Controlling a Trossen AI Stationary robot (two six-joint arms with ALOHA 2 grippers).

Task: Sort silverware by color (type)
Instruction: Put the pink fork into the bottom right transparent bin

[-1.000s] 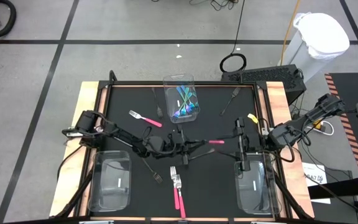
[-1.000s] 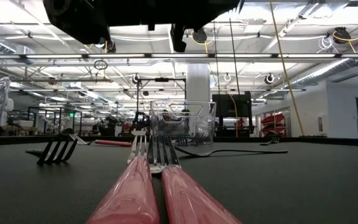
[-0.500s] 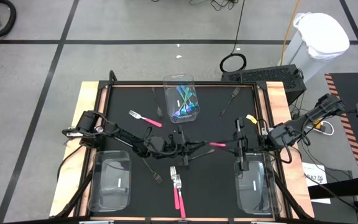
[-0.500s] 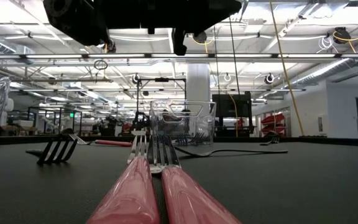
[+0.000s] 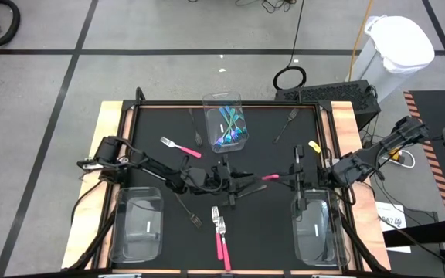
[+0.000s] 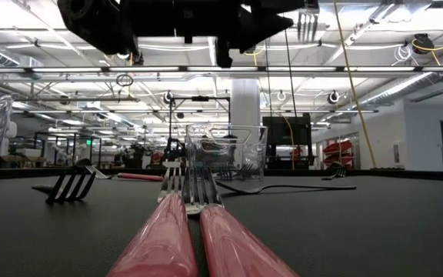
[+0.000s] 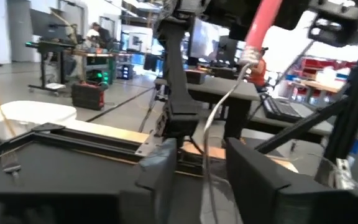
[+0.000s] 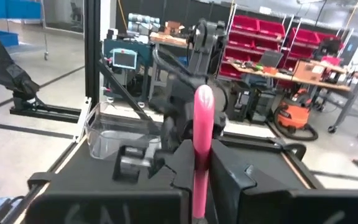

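A pink-handled fork (image 5: 270, 177) hangs in the air above the middle of the table, between the two grippers. The right gripper (image 8: 199, 177) is closed on its pink handle, which stands up between that gripper's fingers in the right wrist view. The left gripper (image 7: 199, 163) sits at the fork's silver end with its fingers parted, the thin metal neck running through the gap between them without being pinched.

Two more pink forks (image 5: 221, 235) lie side by side near the front edge of the black table (image 5: 276, 216), and another pink fork (image 5: 179, 147) lies toward the back left. The teal-handled pieces (image 5: 229, 127) are piled in a clear bin (image 5: 222, 100) at the back. Dark forks lie scattered, one (image 5: 287, 123) at the back right. Empty clear bins sit at the front left (image 5: 136, 228) and front right (image 5: 317, 232)
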